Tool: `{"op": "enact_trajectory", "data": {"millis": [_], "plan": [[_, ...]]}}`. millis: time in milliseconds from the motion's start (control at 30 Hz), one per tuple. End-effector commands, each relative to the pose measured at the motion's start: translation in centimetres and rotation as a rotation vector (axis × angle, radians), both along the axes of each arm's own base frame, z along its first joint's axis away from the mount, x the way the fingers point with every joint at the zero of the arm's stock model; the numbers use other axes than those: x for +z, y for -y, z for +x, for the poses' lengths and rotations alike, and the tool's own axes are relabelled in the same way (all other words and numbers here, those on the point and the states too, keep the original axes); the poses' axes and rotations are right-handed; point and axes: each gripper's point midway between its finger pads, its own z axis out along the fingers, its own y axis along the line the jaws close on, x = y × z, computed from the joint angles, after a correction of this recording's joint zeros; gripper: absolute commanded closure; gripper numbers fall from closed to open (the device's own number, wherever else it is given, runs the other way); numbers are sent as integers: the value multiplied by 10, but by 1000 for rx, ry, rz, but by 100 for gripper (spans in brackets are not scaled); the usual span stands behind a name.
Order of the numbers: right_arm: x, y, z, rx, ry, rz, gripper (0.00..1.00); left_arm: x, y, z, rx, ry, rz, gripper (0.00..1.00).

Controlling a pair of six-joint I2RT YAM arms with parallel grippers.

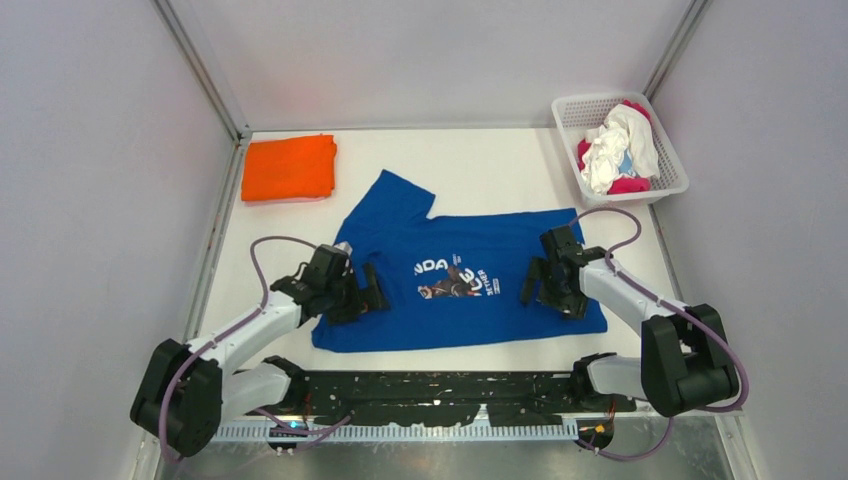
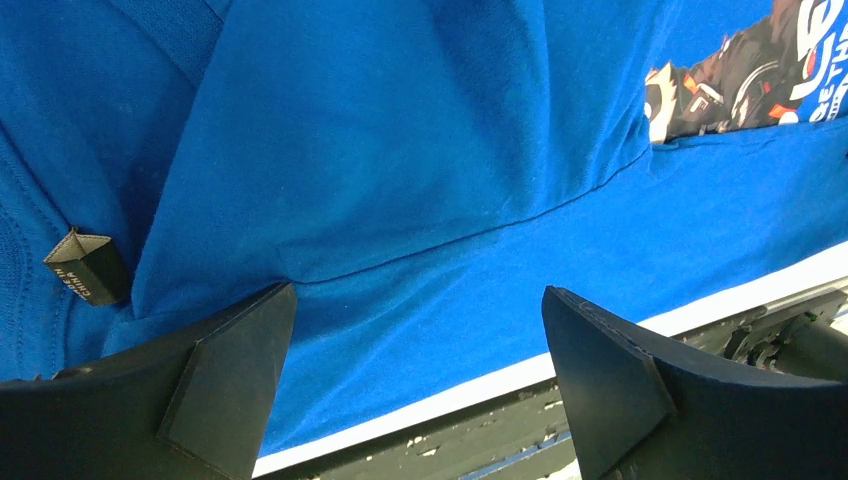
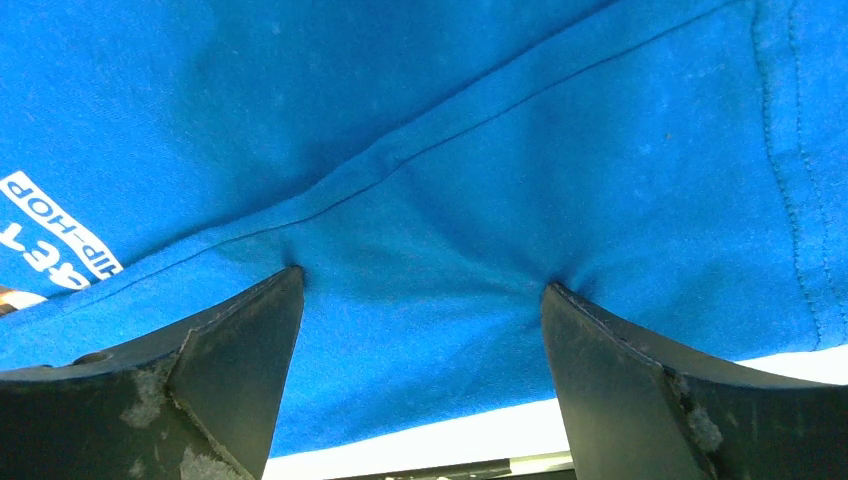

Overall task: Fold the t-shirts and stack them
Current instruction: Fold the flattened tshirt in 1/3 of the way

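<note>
Roughly in the middle of the white bench point(image 1: 480, 160) lies the blue t-shirt point(image 1: 455, 300), partly folded and turned sideways, with its collar toward the left arm and one sleeve point(image 1: 402, 200) pointing to the far side. Its print point(image 1: 452, 278) faces up between the two arms. The left tool point(image 1: 368, 295) stands over the collar end with its jaws spread wide and pinching nothing. From its own camera the left tool point(image 2: 420, 370) is just over a folded edge of the cloth, near the small neck label point(image 2: 88, 267); whether the tips touch the cloth I cannot tell. The right tool point(image 1: 534, 287) is at the hem end, also spread wide. In the right wrist view its fingertips point(image 3: 285, 285) press into the blue cloth and make small puckers, but nothing is between them. A folded orange t-shirt point(image 1: 289, 168) rests at the far left corner, well apart from the blue one. At the far right corner the white basket point(image 1: 676, 185) holds crumpled white point(image 1: 620, 150) and magenta point(image 1: 630, 185) shirts, apart from the right arm.
</note>
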Motion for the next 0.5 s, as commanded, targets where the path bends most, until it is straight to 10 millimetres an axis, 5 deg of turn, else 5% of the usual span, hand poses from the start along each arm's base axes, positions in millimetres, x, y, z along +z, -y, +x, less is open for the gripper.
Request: {"op": "enact_trajectory", "data": {"millis": [0, 200, 467], "plan": [[-7, 12, -30, -40, -68, -45, 4, -33, -34, -55, 58, -191, 157, 0], [-9, 14, -43, -44, -85, -41, 5, -38, -36, -60, 79, -172, 158, 0], [-6, 1, -55, -58, -88, 47, 5, -17, -26, -29, 68, -75, 151, 0]]}}
